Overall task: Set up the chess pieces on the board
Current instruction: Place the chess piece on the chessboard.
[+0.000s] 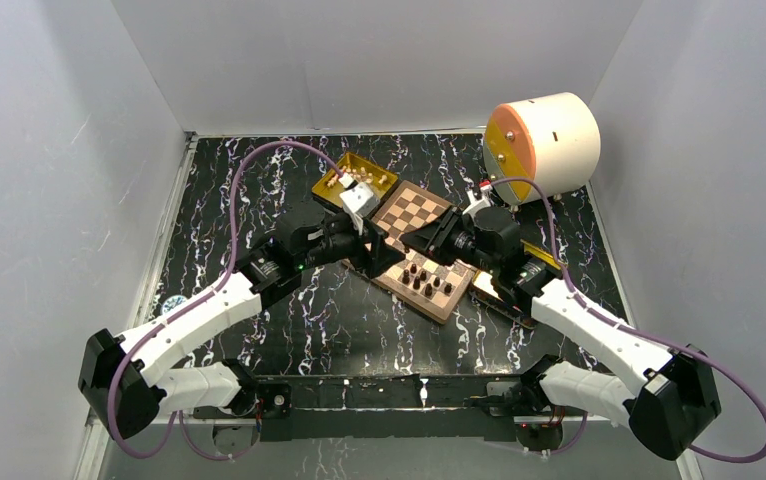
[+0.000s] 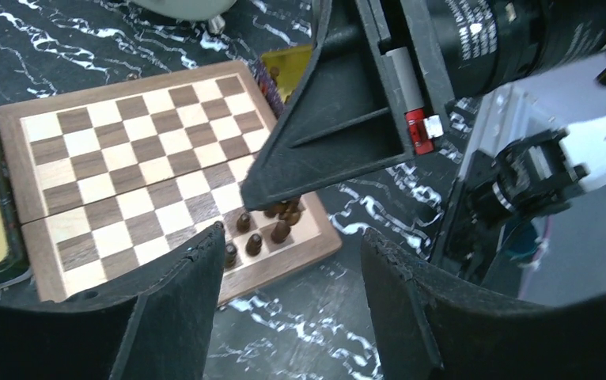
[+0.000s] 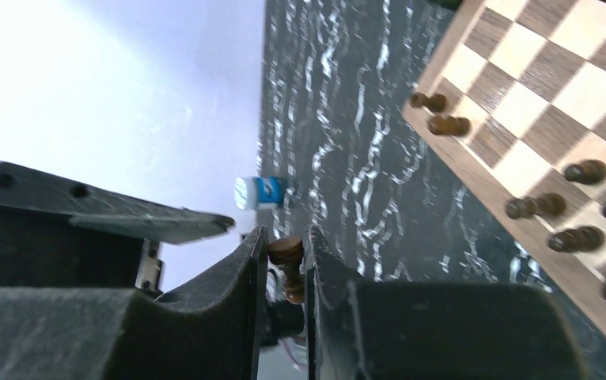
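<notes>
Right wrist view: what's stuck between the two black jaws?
A small dark brown chess piece, pinched between them; the right wrist view shows it.

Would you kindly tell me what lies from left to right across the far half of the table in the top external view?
A gold tray, then the chessboard, then the cream drum with an orange face.

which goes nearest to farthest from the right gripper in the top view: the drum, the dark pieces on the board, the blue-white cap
From the right gripper:
1. dark pieces, right beside it on the near end of the board
2. drum, back right
3. blue-white cap, far left near the wall
</notes>
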